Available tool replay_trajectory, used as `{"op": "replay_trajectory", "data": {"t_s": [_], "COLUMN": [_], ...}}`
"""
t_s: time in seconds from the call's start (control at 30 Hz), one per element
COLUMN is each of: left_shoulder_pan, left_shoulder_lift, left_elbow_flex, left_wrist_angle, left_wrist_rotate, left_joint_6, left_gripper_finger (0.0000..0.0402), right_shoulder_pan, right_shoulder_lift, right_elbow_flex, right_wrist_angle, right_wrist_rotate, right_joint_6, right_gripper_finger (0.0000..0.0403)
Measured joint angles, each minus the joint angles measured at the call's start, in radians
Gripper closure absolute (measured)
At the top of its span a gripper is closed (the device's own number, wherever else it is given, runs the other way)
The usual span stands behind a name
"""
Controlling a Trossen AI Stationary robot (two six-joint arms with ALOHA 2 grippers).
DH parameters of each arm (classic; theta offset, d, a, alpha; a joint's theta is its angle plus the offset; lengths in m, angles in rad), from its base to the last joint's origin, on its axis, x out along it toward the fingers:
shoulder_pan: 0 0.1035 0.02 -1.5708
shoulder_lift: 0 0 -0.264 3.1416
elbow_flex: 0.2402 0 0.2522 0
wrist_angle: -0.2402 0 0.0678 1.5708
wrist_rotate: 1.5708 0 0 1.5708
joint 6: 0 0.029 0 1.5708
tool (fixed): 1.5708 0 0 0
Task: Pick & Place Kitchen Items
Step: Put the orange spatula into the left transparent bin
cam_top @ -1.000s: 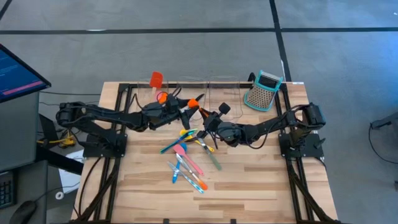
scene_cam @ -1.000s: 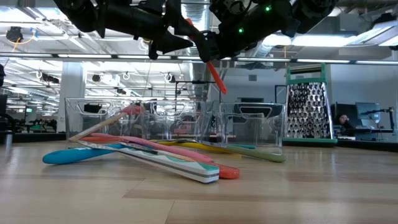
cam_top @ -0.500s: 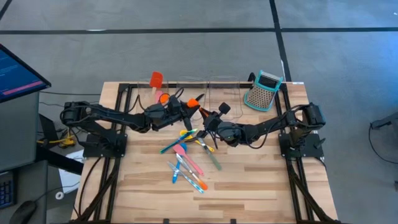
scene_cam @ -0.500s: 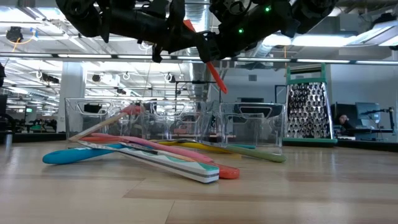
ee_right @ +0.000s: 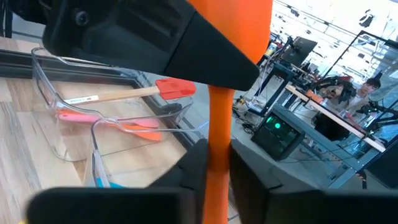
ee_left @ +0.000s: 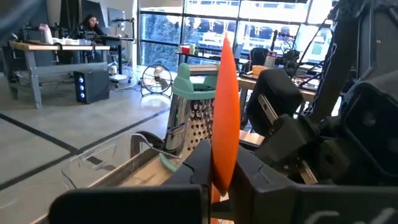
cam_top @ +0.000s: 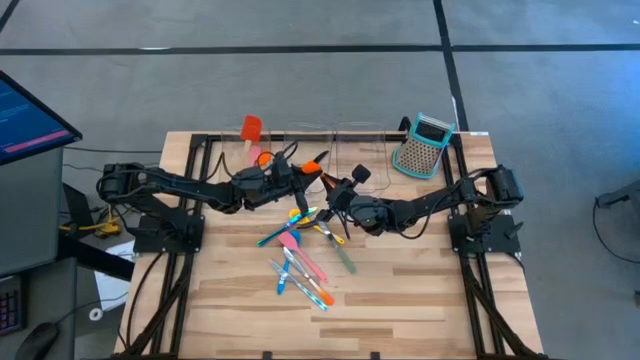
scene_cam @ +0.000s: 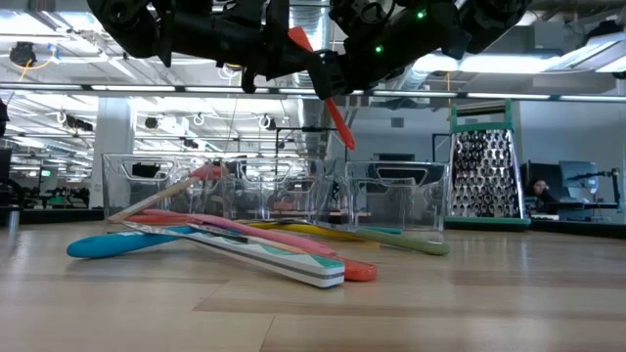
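left gripper point(cam_top: 300, 170): fingers pinching orange spatula point(cam_top: 312, 164), centre of high view, above the surface | right gripper point(cam_top: 334, 190): fingers around the same spatula's handle, grip unclear | other utensils point(cam_top: 300, 255): heaped mid-surface

1. An orange spatula point(cam_top: 315, 170) is held in the air above the table, tilted, between the two arms; its blade point(ee_left: 224, 118) stands upright in the left wrist view.
2. A loose pile of slim utensils point(cam_top: 303, 252) is spread on the table's middle, with teal, pink, blue, yellow and orange pieces crossing one another.
3. A red spatula point(cam_top: 250, 131) with a wooden handle is leaned in a bin at the far edge.
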Motion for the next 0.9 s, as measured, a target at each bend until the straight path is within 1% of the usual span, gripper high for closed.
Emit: {"op": "replay_trajectory", "data": {"t_s": [0.2,0.3,0.37,0.47,0.5,0.57,0.63,0.7,0.87,0.9], "left_shoulder_pan": [0.006,0.020,0.035,0.061,0.070,0.085,0.100,0.115,0.167,0.180], "left_shoulder_lift": [-0.050,-0.103,-0.150,-0.236,-0.263,-0.321,-0.381,-0.436,-0.571,-0.596], "left_elbow_flex": [0.000,0.000,0.000,0.000,0.000,0.000,0.000,0.000,0.000,0.000], "left_wrist_angle": [-0.023,-0.091,-0.171,-0.313,-0.359,-0.461,-0.548,-0.613,-0.761,-0.793], "left_wrist_rotate": [-0.008,-0.007,-0.004,-0.005,-0.005,-0.006,-0.009,-0.008,-0.009,-0.008], "left_joint_6": [0.038,0.049,0.049,0.047,0.042,0.040,0.040,0.039,0.038,0.037], "left_gripper_finger": [0.0395,0.0395,0.0395,0.0395,0.0395,0.0396,0.0396,0.0396,0.0396,0.0396], "right_shoulder_pan": [0.026,0.047,0.060,0.082,0.089,0.099,0.103,0.108,0.118,0.119], "right_shoulder_lift": [-0.020,-0.059,-0.093,-0.147,-0.166,-0.208,-0.252,-0.292,-0.384,-0.402], "right_elbow_flex": [0.000,0.000,0.000,0.000,0.000,0.000,0.000,0.000,0.000,-0.002], "right_wrist_angle": [-0.016,-0.088,-0.150,-0.275,-0.332,-0.451,-0.576,-0.692,-0.934,-0.972], "right_wrist_rotate": [0.002,0.007,0.030,0.097,0.111,0.114,0.113,0.113,0.096,0.077], "right_joint_6": [-0.056,-0.059,-0.058,-0.036,-0.012,0.071,0.173,0.270,0.442,0.467], "right_gripper_finger": [0.0229,0.0172,0.0145,0.0132,0.0134,0.0151,0.0184,0.0230,0.0370,0.0386]}}
